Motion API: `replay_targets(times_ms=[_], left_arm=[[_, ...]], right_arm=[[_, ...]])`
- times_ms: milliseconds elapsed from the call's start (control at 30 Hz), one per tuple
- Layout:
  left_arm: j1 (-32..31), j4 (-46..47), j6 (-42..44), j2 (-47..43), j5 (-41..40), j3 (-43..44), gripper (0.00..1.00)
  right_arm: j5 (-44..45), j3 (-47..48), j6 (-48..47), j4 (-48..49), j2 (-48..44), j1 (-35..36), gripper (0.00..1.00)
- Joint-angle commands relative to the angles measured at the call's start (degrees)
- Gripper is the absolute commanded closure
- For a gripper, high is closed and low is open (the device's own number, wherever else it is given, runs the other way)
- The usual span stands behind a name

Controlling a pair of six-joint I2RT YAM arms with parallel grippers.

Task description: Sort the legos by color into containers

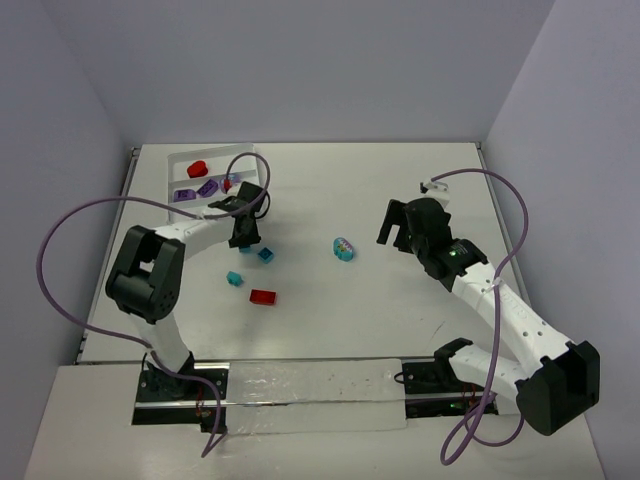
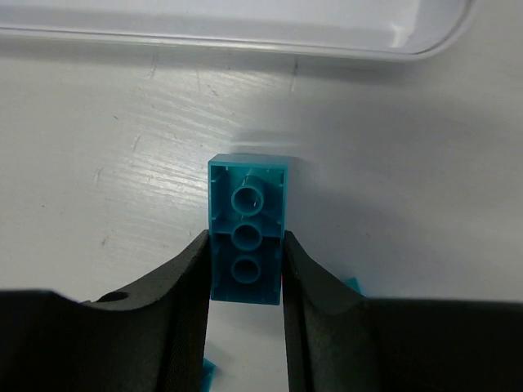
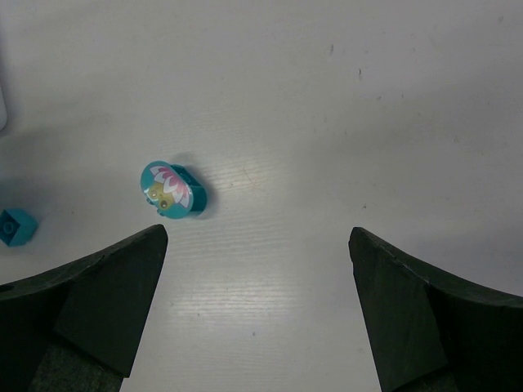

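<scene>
The left jaws are being pressed against the long sides of a teal brick (image 2: 247, 245), which is being pinched hollow side up on the bench (image 2: 409, 163). Its long axis is being pointed straight out toward the white tray (image 2: 245, 42) near the far left corner. The right jaws are being held spread, the rounded teal piece (image 3: 173, 189) lying ahead-left near the bench's middle.
</scene>
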Motion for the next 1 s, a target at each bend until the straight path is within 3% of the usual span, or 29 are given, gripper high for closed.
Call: replay_targets(times_ms=[0, 200, 467, 667, 967], left_arm=[[-0.51, -1.54, 2.07, -9.68, 2.93, 4.43, 1.0], [1.6, -5.79, 2.22, -12.53, 2.39, 10.3, 1.0], [12.6, -6.38, -0.82, -4.73, 2.59, 15.72, 1.0], [16.46, -6.18, -4.64, 0.71, -2.33, 18.43, 1.0], [23.03, -5.19, -8.75, 4.87, -0.59, 18.66, 1.0]], right_arm=[[0.66, -0.54, 0.69, 0.96, -1.1, 0.57, 0.0], [0.58, -0.18, 0.76, 0.96, -1.01, 0.58, 0.0], [0.41, -0.96, 0.72, 1.55, -1.52, 0.56, 0.0], [0.33, -1.45, 0.74, 2.04, -0.86, 0.57, 0.0], [0.52, -1.5, 0.21, 2.62, -0.39, 0.49, 0.0]])
